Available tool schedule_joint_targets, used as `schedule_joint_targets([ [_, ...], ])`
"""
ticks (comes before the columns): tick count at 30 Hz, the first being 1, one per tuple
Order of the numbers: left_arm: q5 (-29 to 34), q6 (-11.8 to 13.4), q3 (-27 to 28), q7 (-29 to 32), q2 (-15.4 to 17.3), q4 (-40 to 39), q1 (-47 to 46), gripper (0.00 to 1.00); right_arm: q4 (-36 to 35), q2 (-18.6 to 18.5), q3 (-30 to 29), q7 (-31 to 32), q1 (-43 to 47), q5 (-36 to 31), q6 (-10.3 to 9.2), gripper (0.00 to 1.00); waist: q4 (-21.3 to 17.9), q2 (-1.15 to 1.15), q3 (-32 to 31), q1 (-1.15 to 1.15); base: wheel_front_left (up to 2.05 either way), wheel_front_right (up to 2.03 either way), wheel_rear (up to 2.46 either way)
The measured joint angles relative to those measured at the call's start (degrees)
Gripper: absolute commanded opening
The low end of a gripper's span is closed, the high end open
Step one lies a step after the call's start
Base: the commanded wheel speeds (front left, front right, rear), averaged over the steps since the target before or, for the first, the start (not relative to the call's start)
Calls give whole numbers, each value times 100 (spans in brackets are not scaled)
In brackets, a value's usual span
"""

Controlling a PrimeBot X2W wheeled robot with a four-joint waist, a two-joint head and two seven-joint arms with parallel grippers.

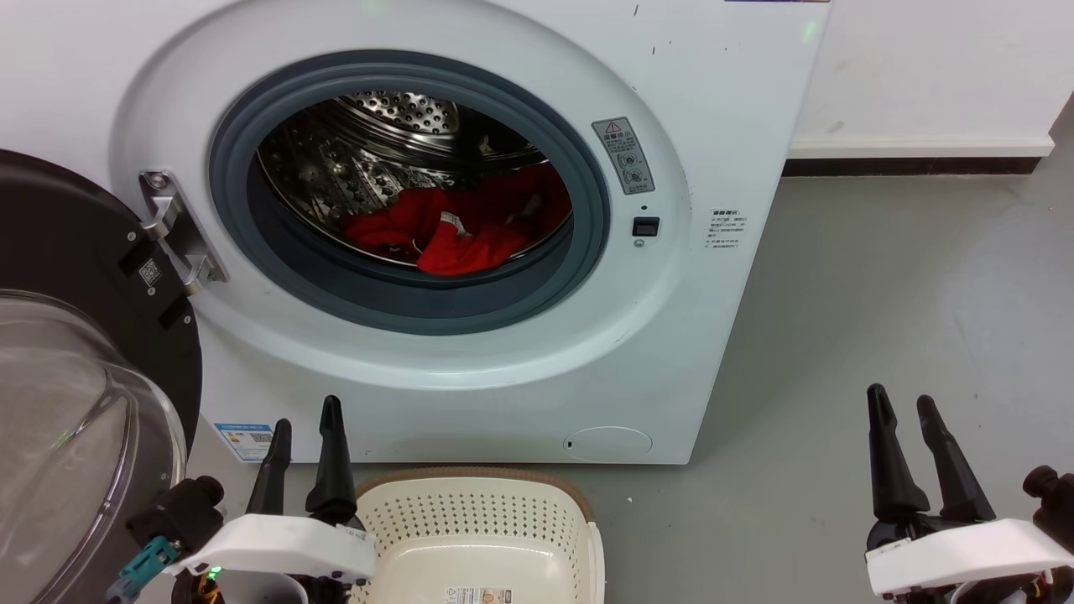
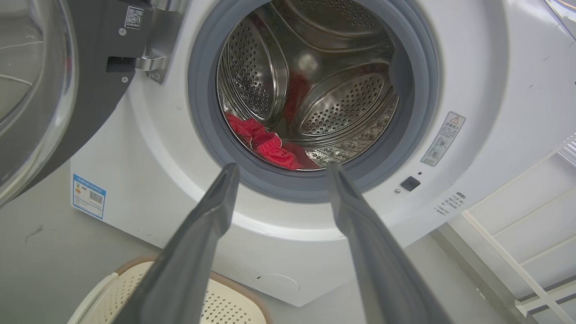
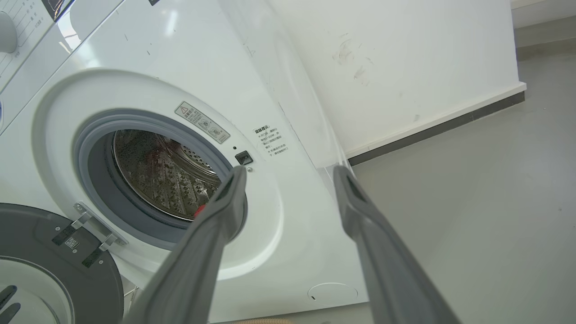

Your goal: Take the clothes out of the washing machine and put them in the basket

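**Grey floor, white wall, washer door wide open**

Grey floor point(image 1: 881, 294) runs back to a white wall point(image 1: 940, 67) with a dark skirting strip point(image 1: 914, 165) at the upper right of the head view.

At the far left the door point(image 1: 75, 277) hangs open on a metal hinge point(image 1: 172, 231), its black rim above its bulging glass bowl. Next comes the washing machine point(image 1: 470, 394), taking up the upper middle of the frame. Its round opening is ringed by a grey rubber seal point(image 1: 587, 252). Inside, the clothes point(image 1: 470, 231) lie in a red heap on the bottom of the perforated steel drum point(image 1: 394, 113), with a bit of white trim showing. A warning sticker point(image 1: 623, 155) sits on the white front at the upper right of the opening, and a small black latch point(image 1: 645, 226) is below it.

At the lower left, the left gripper point(image 1: 306, 417) points its fingers up toward the machine. Its jaws are apart and hold nothing. In the left wrist view, the wide gap between them frames the lower part of the opening.

Just to its right, at the bottom middle, the basket point(image 1: 470, 516) sits on the floor in front of the machine, below the opening. There is a paper sticker point(image 1: 477, 596) on its base.

At the lower right, well apart from the basket, the right gripper point(image 1: 901, 397) points up over the floor. Its jaws are also apart, with nothing between them.
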Motion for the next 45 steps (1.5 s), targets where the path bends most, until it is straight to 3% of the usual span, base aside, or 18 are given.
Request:
schedule_joint_targets([
  [25,1443,166,-193,-356,3,-87,168,100,-220,0,54,-359,229,-1591,1,100,0,0,13,0,0,0,0],
  [45,2235,248,-276,-593,7,-38,275,100,-366,0,-2,-606,374,-2334,1,100,-22,0,19,0,0,0,0],
])
